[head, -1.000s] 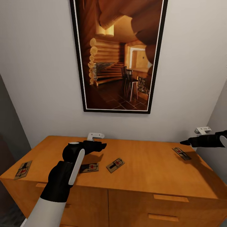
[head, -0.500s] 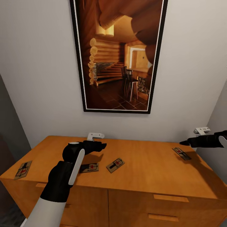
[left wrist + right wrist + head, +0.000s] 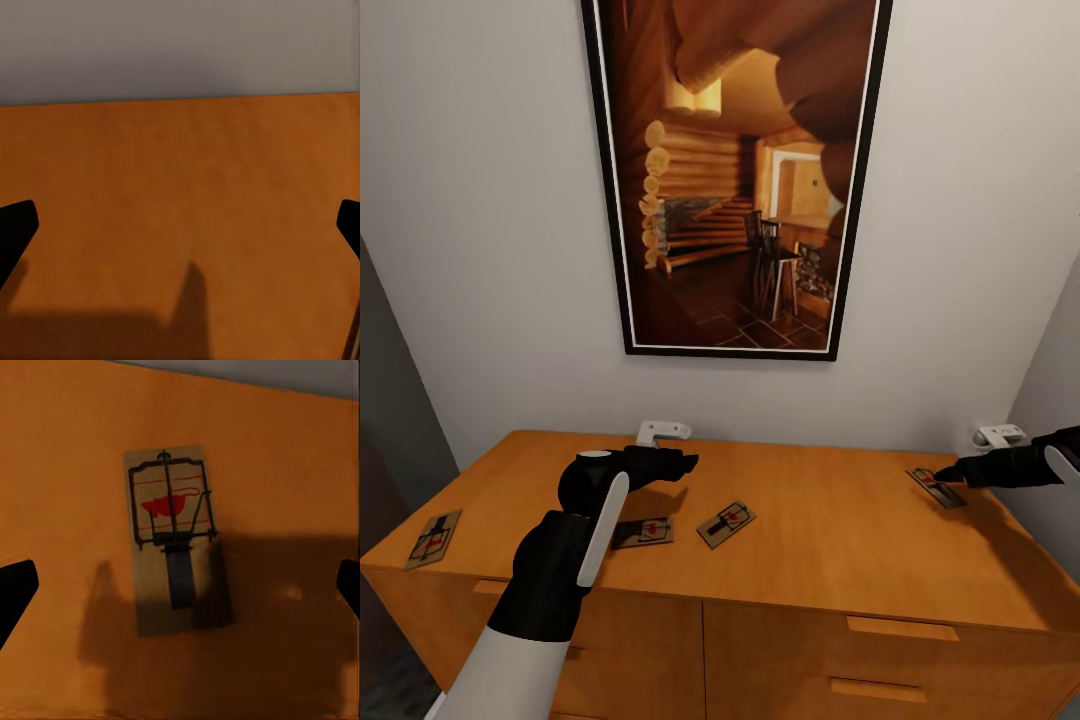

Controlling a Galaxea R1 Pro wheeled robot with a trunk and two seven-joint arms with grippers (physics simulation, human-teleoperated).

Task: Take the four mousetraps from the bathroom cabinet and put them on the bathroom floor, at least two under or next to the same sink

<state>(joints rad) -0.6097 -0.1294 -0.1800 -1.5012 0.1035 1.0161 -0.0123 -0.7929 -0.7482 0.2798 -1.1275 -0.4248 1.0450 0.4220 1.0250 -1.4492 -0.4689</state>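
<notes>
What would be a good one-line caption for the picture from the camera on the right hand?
A mousetrap lying flat on the orange cabinet top, framed between the open right hand's two dark fingertips.

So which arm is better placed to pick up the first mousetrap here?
The right. Its tool hangs open just above the far-right mousetrap, centred in the right wrist view. The left tool faces bare cabinet top, beyond the two middle mousetraps.

No readable text, label or number anywhere; the mousetrap (image 3: 174, 538) bears only a red mark, unlettered.
</notes>
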